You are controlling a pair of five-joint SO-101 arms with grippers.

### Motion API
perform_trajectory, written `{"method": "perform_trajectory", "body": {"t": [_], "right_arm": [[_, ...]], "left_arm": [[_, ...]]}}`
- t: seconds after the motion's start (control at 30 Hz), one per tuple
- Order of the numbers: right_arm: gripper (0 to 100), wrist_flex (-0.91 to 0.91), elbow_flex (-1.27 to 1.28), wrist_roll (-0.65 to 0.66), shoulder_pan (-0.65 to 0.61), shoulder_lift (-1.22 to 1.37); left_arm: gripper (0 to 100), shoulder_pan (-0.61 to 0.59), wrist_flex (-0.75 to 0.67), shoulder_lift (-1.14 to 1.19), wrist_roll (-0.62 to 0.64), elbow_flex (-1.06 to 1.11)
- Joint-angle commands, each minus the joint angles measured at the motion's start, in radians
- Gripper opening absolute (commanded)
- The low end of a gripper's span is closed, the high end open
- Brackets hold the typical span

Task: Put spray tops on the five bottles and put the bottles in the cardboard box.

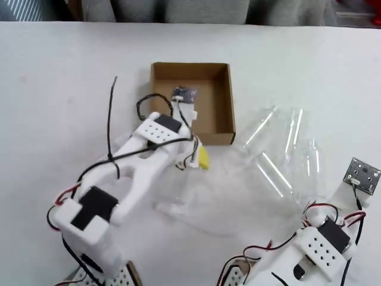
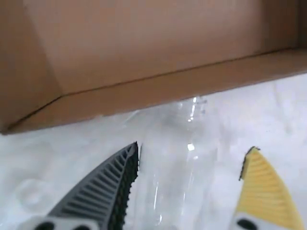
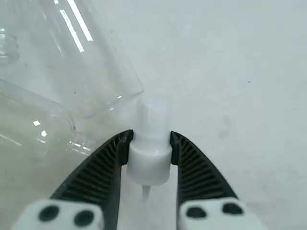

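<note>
Left wrist view: the left gripper (image 2: 192,148), with one ribbed black finger and one yellow, has its jaws apart on either side of a clear plastic bottle (image 2: 177,182). That bottle lies on the white table (image 2: 288,105), its neck just beside the outer wall of the brown cardboard box (image 2: 144,48). Right wrist view: the right gripper (image 3: 151,135), both fingers black, is clamped on a white plastic spray top (image 3: 148,160), near other clear bottles (image 3: 86,57) lying on their sides. High view: the other clear bottles lie on the table beside the box, and the left arm (image 1: 137,167) extends to the box's near wall.
</note>
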Motion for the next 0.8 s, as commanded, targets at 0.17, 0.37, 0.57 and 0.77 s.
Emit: {"method": "perform_trajectory", "body": {"t": [0.17, 0.37, 0.57, 0.77], "right_arm": [[1.6, -0.013, -0.011, 0.0, -0.01, -0.024], [1.6, -0.013, -0.011, 0.0, -0.01, -0.024], [1.6, -0.013, -0.011, 0.0, -0.01, -0.024], [1.6, -0.013, -0.011, 0.0, -0.01, -0.024]], "left_arm": [[34, -0.015, 0.097, 0.166, -0.014, -0.229], [31, -0.004, 0.114, 0.193, -0.106, -0.256], [11, 0.018, 0.107, 0.193, -0.227, -0.261], [11, 0.022, 0.114, 0.191, -0.241, -0.255]]}}
